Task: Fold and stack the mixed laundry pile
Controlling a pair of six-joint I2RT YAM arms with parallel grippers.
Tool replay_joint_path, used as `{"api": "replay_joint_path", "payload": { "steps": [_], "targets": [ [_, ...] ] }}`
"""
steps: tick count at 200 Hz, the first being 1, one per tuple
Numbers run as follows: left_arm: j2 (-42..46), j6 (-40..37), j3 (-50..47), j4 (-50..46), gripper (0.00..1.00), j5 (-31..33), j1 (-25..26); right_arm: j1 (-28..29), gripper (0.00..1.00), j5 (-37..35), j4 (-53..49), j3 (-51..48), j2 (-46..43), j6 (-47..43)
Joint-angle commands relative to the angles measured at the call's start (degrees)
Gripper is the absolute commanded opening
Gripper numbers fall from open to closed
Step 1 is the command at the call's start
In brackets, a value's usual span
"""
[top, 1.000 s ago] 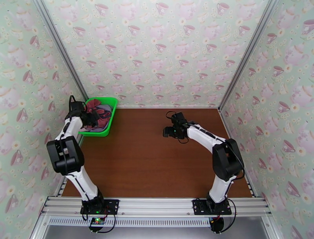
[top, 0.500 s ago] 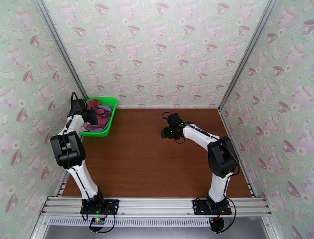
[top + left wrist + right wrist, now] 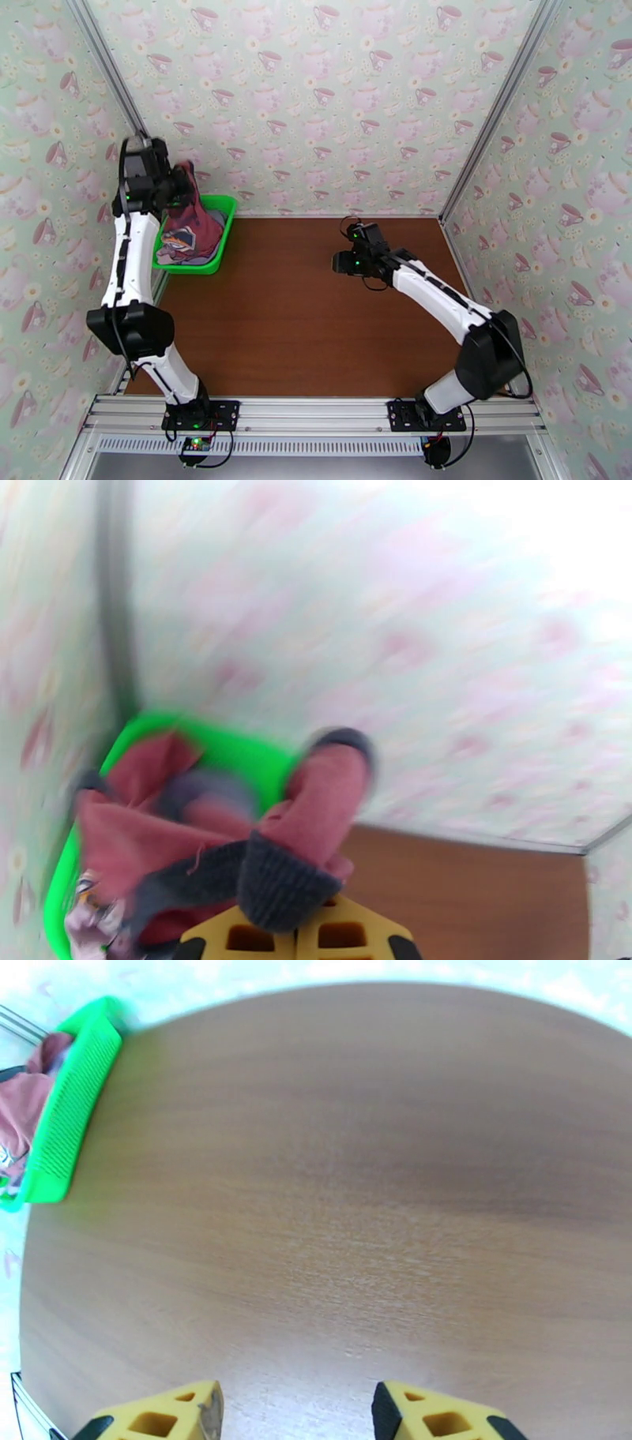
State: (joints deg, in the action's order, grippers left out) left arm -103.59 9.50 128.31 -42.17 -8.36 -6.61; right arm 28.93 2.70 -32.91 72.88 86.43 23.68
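The left tool (image 3: 177, 189) grips the dusty-red tank top (image 3: 189, 226), which hangs beneath it over the green basket (image 3: 190, 268). The right tool (image 3: 341, 263), jaws apart and empty, hovers over the bench (image 3: 316, 339), well away.

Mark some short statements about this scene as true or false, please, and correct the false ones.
1. The left pincer is shut on the red tank top. True.
2. The green basket stands at the far left corner of the table. True.
3. The tank top lies flat on the table. False: it hangs from the left pincer, above the basket.
4. The right pincer is above bare table wood. True.
5. The right pincer grips a purple shirt. False: its jaws stand apart with nothing between them.
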Motion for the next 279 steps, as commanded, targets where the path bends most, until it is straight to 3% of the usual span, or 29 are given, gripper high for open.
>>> {"api": "replay_joint_path", "payload": {
  "steps": [1,22,40,65,107,125,145,202,264,270,279],
  "targets": [
    [-3.0,-1.0,14.6,-11.2,0.00,0.4,5.0,0.2,0.56,-3.1,0.6,-2.2,-4.1,-0.8],
    [-7.8,-0.7,29.7,-16.7,0.00,1.7,10.7,0.0,0.56,-4.7,1.0,-3.6,-7.9,-0.5],
    [-6.5,0.0,29.3,-14.9,0.00,3.0,15.5,-0.3,0.56,-5.7,1.2,-5.2,-10.9,-0.2],
    [-0.4,0.0,16.0,-8.3,0.00,6.2,23.4,-1.2,0.57,-7.1,1.3,-7.8,-14.3,0.2],
    [8.2,2.2,-16.4,9.9,0.00,10.5,37.9,-3.5,0.58,-7.3,1.7,-13.4,-18.4,2.0],
    [7.9,3.1,-26.7,17.2,0.00,12.3,43.7,-4.1,0.60,-7.6,1.2,-15.2,-19.6,2.6],
    [3.8,4.5,-31.5,21.0,0.00,12.1,49.1,-4.9,0.62,-8.3,0.4,-17.1,-20.9,3.0],
    [-12.6,8.0,-24.7,24.6,0.00,6.8,61.6,-11.6,0.63,-14.1,-6.7,-19.4,-26.7,5.7],
    [-24.8,9.7,-10.7,20.2,0.00,2.6,64.3,-16.4,0.71,-23.1,-11.6,-21.3,-34.5,6.6],
    [-25.4,9.6,-9.7,19.4,0.10,2.4,64.3,-16.4,0.71,-23.3,-11.7,-21.2,-34.5,6.6],
    [-25.7,9.1,-8.6,18.2,0.41,2.7,64.2,-16.5,0.72,-23.5,-11.9,-21.2,-34.5,6.6]
  ]
}}
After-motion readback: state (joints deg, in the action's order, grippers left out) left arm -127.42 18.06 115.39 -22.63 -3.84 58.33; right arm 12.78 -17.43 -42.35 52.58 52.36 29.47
